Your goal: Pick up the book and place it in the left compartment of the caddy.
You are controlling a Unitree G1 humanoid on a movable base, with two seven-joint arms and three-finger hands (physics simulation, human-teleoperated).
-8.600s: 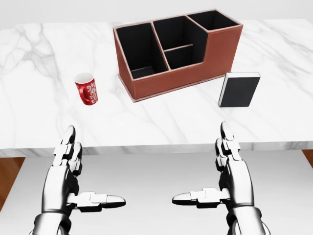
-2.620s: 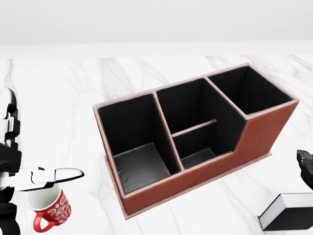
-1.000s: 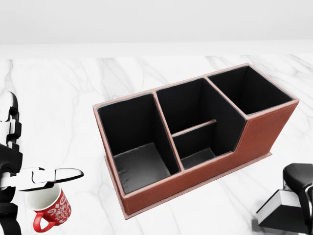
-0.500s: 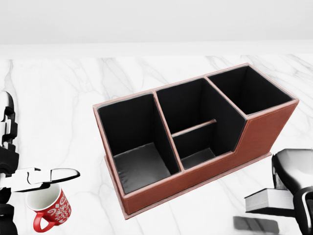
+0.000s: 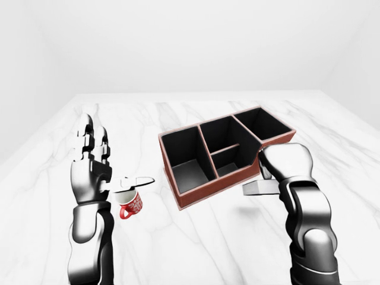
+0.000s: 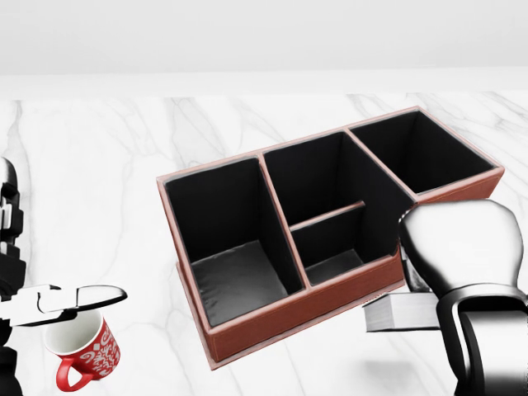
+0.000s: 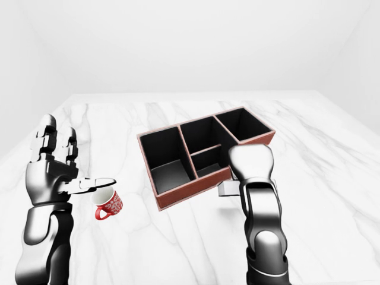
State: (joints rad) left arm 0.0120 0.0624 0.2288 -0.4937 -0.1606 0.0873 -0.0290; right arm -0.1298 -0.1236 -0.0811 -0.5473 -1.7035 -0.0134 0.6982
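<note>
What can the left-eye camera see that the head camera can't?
Only the left-eye view shows the whole left hand, fingers raised and open, both forearms, and the table's far edge against the wall. Only the head view looks close into the caddy's left compartment, which is empty. Both show the red mug and the right hand gripping the book beside the caddy.

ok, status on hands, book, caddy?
Right hand shut on book, lifted beside caddy. Left hand open above mug. Left compartment empty, nothing blocking.
</note>
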